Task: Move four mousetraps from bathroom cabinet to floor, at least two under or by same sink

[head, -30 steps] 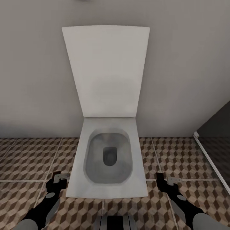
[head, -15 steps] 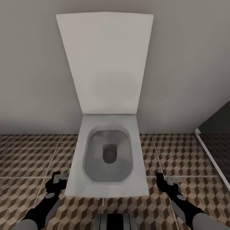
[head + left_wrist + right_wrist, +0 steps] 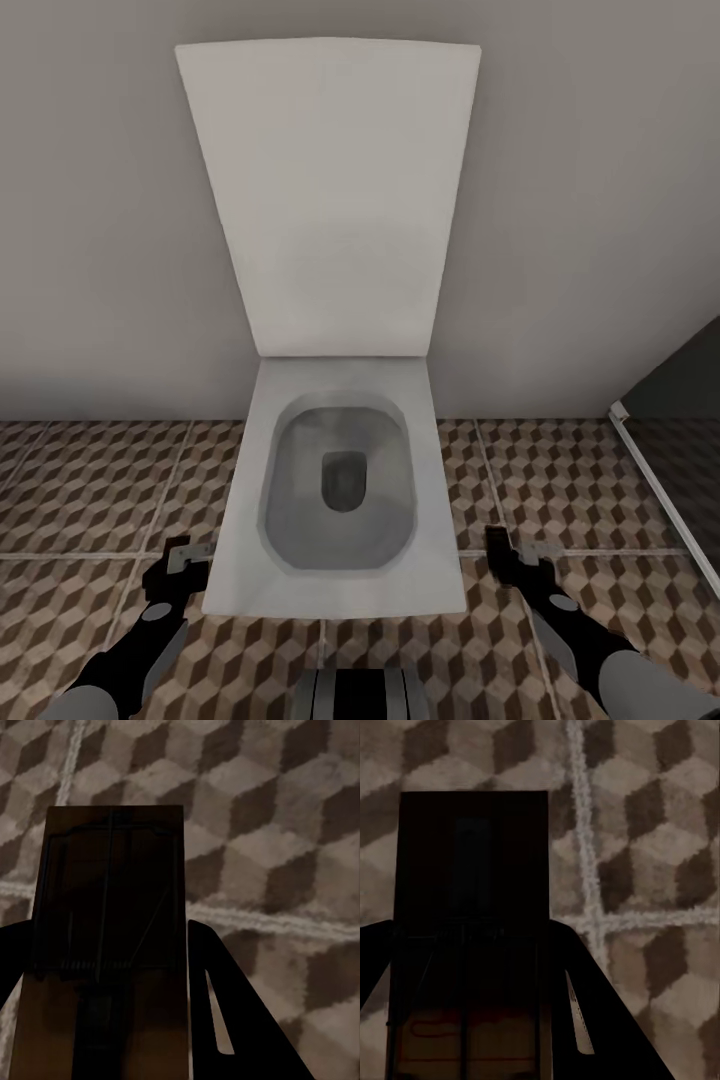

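A white toilet (image 3: 340, 500) stands against the grey wall in the middle of the head view, its square lid (image 3: 330, 200) tipped up against the wall and the grey bowl open below it. The bathroom floor (image 3: 90, 490), tiled in brown, beige and white cubes with pale grout lines, spreads to either side of it. At the right edge of the frame a dark panel (image 3: 680, 400) with a pale sloping strip along its lower edge cuts across the corner.

The left gripper (image 3: 180, 560) comes up from the lower left of the head view, just beside the toilet's front left corner, above the tiles. Its black fingers are pinched on a mousetrap (image 3: 109, 945). In the left wrist view this flat brown board with dark wire parts stands between the two fingers (image 3: 225, 1020), with the cube tiles behind it.

The right gripper (image 3: 515, 560) rises from the lower right of the head view, just off the toilet's front right corner, over a grout line. It too is clamped on a second mousetrap (image 3: 472, 922), which looks very dark in the right wrist view, with faint red marking near the edge of the frame, and is flanked by the black fingers (image 3: 592, 1020). A grout crossing lies beside it on the floor.
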